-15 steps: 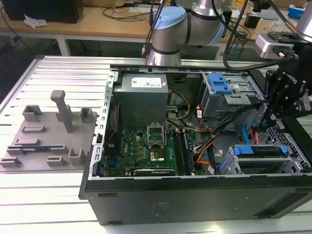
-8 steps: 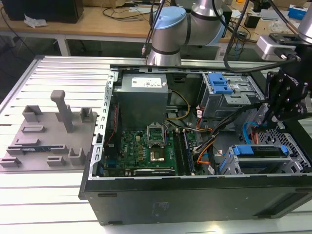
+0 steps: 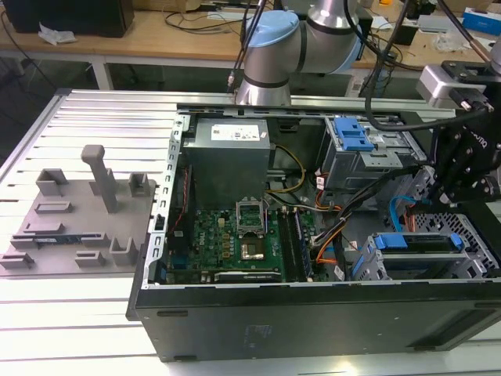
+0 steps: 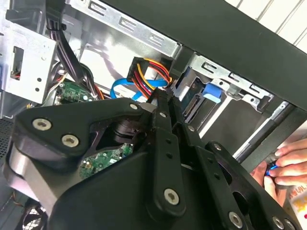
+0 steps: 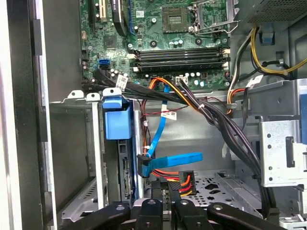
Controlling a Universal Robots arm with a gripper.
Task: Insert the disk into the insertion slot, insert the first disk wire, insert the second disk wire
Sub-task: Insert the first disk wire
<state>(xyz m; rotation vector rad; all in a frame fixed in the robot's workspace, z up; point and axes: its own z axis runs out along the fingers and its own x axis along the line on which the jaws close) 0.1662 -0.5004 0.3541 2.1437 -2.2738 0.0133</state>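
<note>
The disk (image 5: 125, 178) stands in the insertion slot of the grey drive cage (image 5: 76, 98), with its blue carrier tab (image 5: 116, 123) at the open end. In the exterior view the disk's blue carrier (image 3: 391, 241) sits in the perforated cage (image 3: 473, 235) at the case's near right corner. My gripper (image 5: 171, 190) is beside the disk's connector edge, shut on the black plug of a red, yellow and orange disk wire (image 5: 180, 178). A blue flat disk wire (image 5: 175, 158) with a black angled plug (image 5: 143, 166) hangs loose close by. The gripper (image 4: 159, 98) meets the coloured wires (image 4: 149, 72).
A taller cage with a blue latch (image 3: 352, 135) stands behind. Black cable bundles (image 5: 225, 122) cross from the motherboard (image 3: 235, 239) toward the cages. A person's hand (image 4: 283, 163) rests outside the case wall. A grey fixture plate (image 3: 74, 211) lies at the exterior view's left.
</note>
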